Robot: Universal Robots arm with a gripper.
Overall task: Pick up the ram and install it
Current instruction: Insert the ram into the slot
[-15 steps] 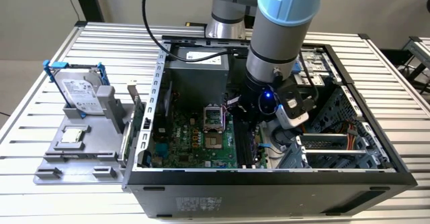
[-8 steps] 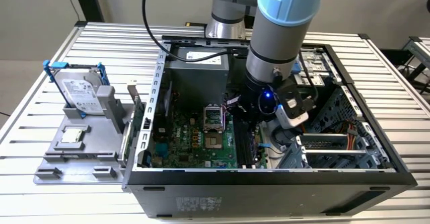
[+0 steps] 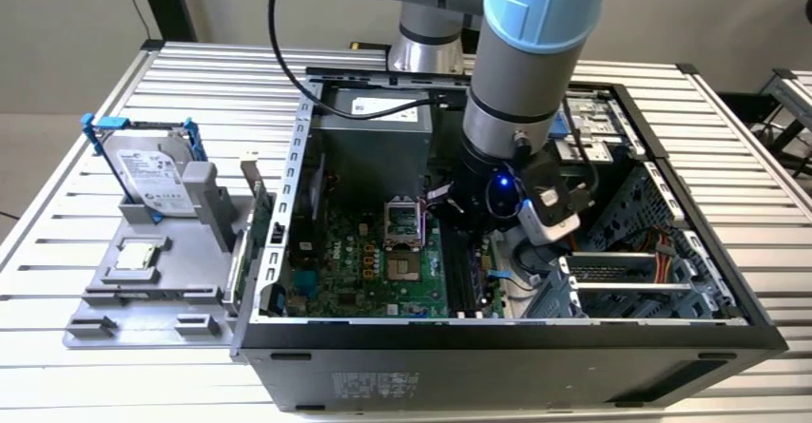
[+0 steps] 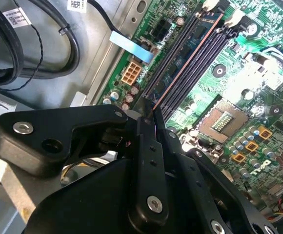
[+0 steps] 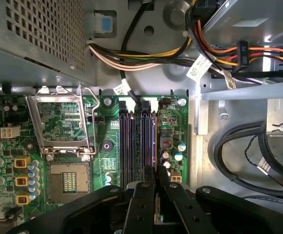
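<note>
Hand [image 5: 155, 187] over motherboard slots [image 5: 137, 141], exterior view: hard drive [image 3: 155, 178] outside.

One computer case [image 3: 508, 337], one hard drive [image 3: 155, 178], one processor chip [image 3: 137, 255], four memory slots [image 5: 137, 141].

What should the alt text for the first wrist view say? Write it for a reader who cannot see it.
The tool hangs just above the motherboard's memory slots, closed on the thin edge of the ram. Beside the slots sits an open processor socket; cables run across the metal case beyond.
</note>
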